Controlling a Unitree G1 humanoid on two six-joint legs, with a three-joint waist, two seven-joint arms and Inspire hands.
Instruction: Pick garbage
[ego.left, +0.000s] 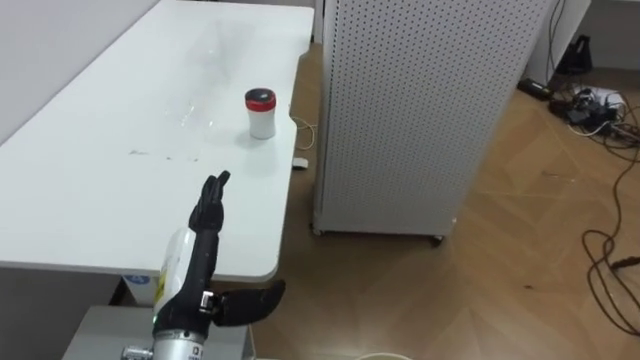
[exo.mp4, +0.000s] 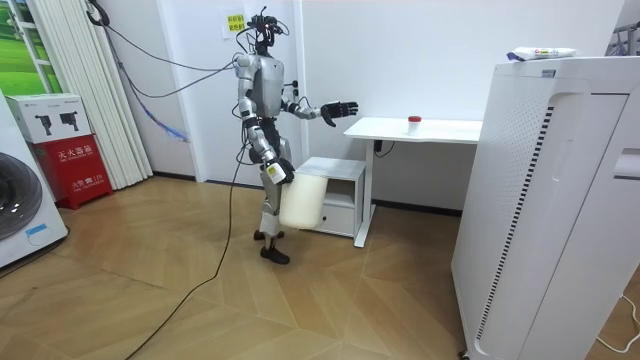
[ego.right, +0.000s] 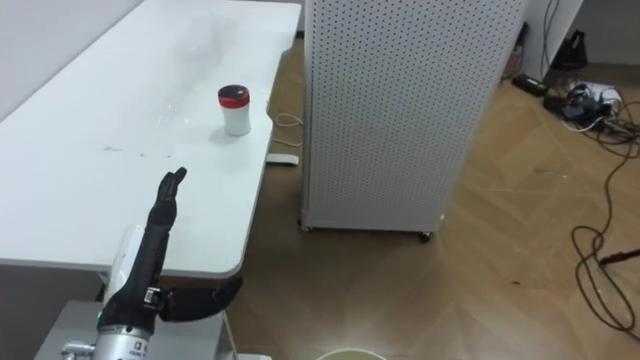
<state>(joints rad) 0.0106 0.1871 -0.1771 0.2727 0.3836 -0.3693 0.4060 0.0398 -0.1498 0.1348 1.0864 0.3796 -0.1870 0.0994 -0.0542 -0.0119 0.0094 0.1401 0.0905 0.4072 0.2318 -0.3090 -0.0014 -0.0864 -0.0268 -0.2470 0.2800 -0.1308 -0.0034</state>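
A small white container with a red lid (ego.left: 261, 112) stands upright on the white desk (ego.left: 90, 190), near its right edge and well beyond my reach; in the room view the container (exo.mp4: 414, 120) is a red dot on the desktop. My left hand (ego.left: 210, 215) is stretched forward over the desk's near end, open with straight fingers and the thumb spread, holding nothing. I stand at the desk's short end. Low at my side, my right hand (exo.mp4: 281, 172) grips the rim of a white bin (exo.mp4: 303, 202) that hangs clear of the floor.
A tall white perforated cabinet (ego.left: 420, 110) stands right of the desk with a narrow gap between them. Dark cables (ego.left: 612, 255) lie on the wooden floor at far right. A white drawer unit (exo.mp4: 338, 190) sits beside the desk's near end. A large white appliance (exo.mp4: 560, 200) fills the room view's right.
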